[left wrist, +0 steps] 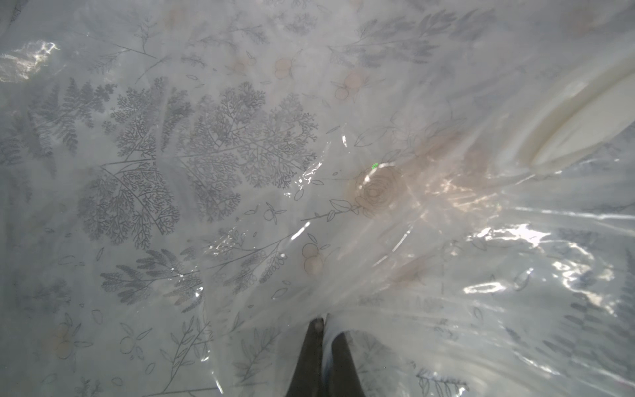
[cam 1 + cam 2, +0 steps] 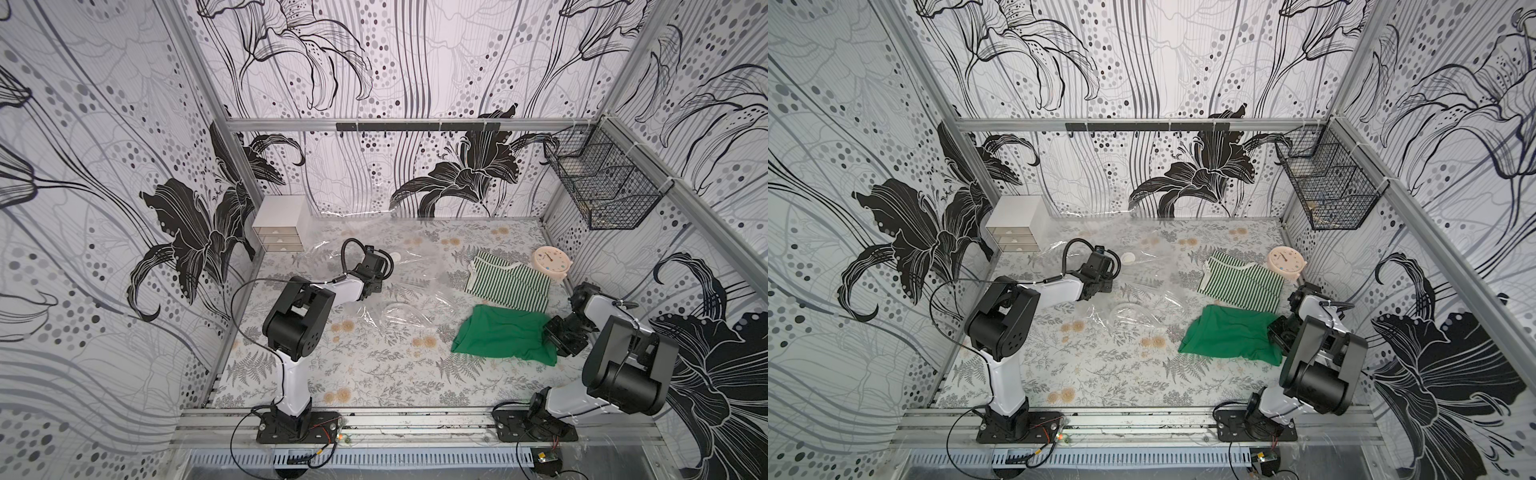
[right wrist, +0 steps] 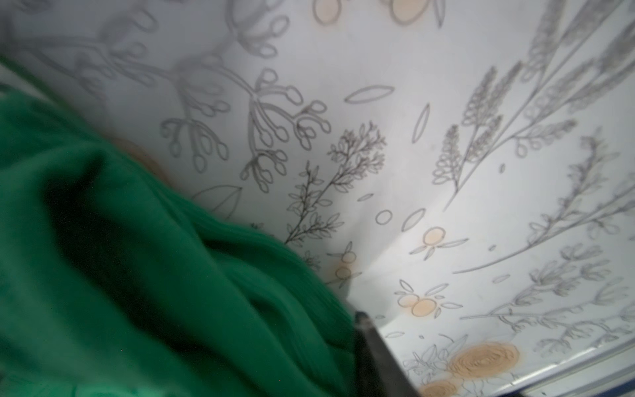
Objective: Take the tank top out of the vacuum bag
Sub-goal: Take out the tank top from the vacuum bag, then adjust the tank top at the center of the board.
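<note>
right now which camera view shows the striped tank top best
Both top views: the tank top lies spread out in full between the clock and the green shirt. The left wrist view shows only vacuum bag plastic; the right wrist view shows only the green shirt and table, no stripes.

Striped tank top (image 2: 509, 282) lies beside vacuum bag (image 2: 409, 305), btwn clock (image 2: 549, 262) & green shirt (image 2: 498, 336).

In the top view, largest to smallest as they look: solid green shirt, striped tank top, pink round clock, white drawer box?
1. Solid green shirt.
2. Green-and-white striped tank top.
3. White drawer box.
4. Pink round clock.
</note>
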You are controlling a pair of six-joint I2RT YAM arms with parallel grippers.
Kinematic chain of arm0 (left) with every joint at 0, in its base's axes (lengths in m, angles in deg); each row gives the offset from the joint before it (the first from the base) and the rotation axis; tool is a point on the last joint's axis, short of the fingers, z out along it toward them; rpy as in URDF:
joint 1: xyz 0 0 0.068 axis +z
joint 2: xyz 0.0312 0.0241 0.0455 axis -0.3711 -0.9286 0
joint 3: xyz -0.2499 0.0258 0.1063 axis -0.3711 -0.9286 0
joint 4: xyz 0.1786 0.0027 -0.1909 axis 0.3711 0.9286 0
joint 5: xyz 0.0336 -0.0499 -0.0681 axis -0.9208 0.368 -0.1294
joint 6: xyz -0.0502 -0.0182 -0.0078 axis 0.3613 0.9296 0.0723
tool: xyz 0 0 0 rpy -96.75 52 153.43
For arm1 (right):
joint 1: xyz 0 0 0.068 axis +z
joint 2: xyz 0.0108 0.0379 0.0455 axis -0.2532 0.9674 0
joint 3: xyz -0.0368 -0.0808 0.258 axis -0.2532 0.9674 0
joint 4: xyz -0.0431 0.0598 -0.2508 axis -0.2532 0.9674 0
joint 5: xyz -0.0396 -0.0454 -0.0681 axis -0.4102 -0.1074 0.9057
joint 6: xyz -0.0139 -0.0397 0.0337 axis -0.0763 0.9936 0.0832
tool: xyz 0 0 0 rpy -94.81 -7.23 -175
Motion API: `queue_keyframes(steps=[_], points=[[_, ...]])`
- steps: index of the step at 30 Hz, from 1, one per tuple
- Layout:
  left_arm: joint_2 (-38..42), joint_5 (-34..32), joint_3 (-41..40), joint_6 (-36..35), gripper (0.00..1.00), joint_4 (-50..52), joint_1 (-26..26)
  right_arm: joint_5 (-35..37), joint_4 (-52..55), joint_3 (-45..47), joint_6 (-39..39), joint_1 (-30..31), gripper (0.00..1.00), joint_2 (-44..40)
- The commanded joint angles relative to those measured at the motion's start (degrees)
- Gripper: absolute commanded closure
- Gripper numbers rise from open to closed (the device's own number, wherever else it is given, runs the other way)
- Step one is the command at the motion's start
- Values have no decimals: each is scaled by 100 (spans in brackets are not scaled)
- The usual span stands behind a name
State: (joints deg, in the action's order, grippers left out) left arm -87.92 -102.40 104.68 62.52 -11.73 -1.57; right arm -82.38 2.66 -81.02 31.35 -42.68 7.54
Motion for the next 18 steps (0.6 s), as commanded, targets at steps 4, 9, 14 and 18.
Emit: queue_keyframes(steps=[4,9,14,18], points=[[87,-28,51,83,100,-58,-156,-768,95,108,90,58,15,-1095],[155,-12,82,133,100,-41,-305,-789,695,101,68,116,9,-1964],[222,17,40,173,100,-67,-328,-1071,644,95,-71,843,17,-2259],[223,58,23,225,100,-120,-329,-1157,141,123,-551,2065,20,-1633]])
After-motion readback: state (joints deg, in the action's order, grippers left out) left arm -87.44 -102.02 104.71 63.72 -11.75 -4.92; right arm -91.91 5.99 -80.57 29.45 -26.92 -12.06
